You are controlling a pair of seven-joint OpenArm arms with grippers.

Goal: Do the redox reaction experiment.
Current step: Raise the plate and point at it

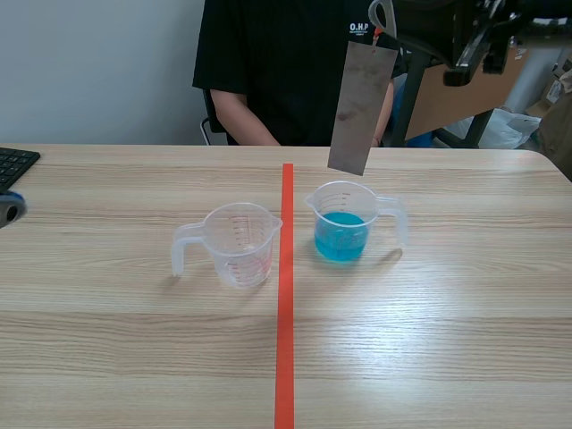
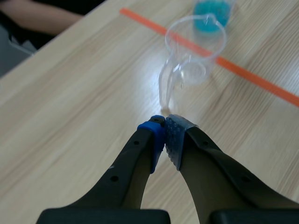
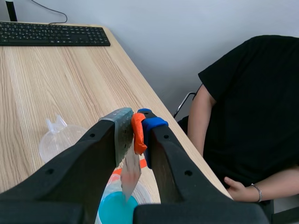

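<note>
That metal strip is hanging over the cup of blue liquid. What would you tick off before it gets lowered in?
1. Grip: the right gripper has its fingers shut on the metal strip at its top end: ok.
2. Aim: the strip's lower end hangs above the measuring cup of blue liquid: ok.
3. Strip will pass inside the rim: cannot tell; it hangs slightly tilted.
4. That cup stands upright: ok.
5. The empty measuring cup stands apart, across the tape line: ok.
6. The left gripper, shut, is moving at the far left edge of the table, away from the strip: ok.
</note>
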